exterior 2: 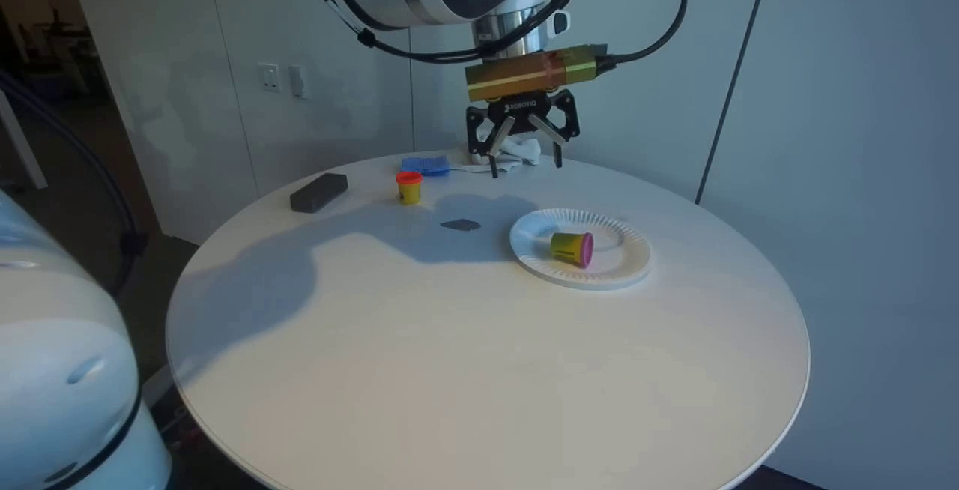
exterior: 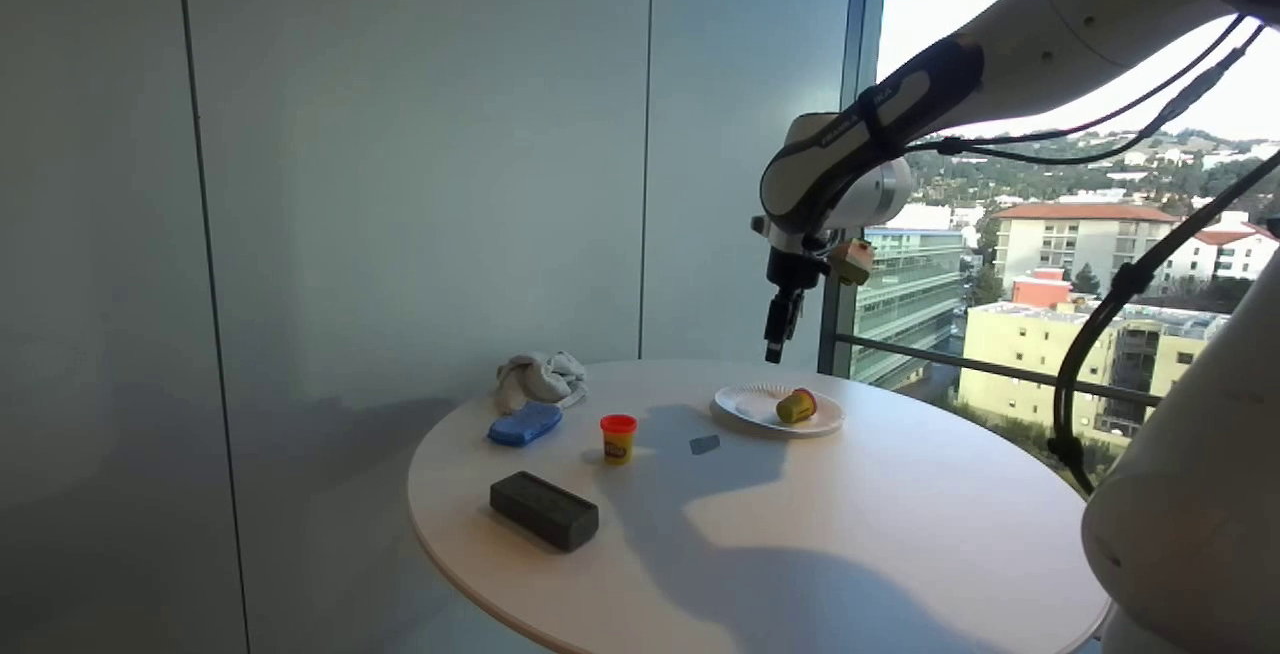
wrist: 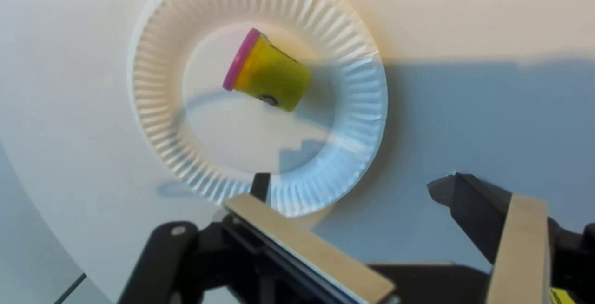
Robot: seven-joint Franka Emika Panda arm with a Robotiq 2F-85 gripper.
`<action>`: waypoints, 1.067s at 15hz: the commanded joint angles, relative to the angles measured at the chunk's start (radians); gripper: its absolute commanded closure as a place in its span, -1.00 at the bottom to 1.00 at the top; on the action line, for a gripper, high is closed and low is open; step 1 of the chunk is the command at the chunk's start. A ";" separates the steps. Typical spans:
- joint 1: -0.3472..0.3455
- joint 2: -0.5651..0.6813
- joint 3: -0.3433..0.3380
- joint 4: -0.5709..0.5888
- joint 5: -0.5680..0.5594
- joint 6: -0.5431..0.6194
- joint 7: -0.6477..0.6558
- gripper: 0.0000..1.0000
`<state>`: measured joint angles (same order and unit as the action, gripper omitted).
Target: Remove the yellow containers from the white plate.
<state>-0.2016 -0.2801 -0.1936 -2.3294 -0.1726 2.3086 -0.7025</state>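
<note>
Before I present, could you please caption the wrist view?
A yellow tub on its side on a white plate, the hand open.

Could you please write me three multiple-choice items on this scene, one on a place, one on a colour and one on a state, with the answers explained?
1. Where is the sideways yellow container?
A. On the floor
B. On the white plate
C. On the black block

2. What colour is the lid of the upright yellow container?
A. Blue
B. Green
C. Red

3. What state is the gripper in?
A. Open, holding nothing
B. Shut on a container
C. Shut, holding nothing

1: B, since the wrist view shows it lying inside the plate's rim.
2: C, since both exterior views show red on top.
3: A, since the wrist view shows its jaws well apart with nothing held.
</note>
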 commanded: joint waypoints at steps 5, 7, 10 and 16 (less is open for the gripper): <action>0.006 0.174 0.017 0.225 -0.017 -0.186 0.432 -1.00; 0.002 0.214 0.014 0.281 -0.019 -0.243 0.526 -1.00; -0.007 0.291 0.000 0.337 -0.021 -0.288 0.653 -1.00; -0.031 0.414 -0.046 0.369 -0.008 -0.339 0.886 -1.00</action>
<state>-0.2235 0.0774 -0.2216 -2.0182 -0.1763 2.0296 0.0778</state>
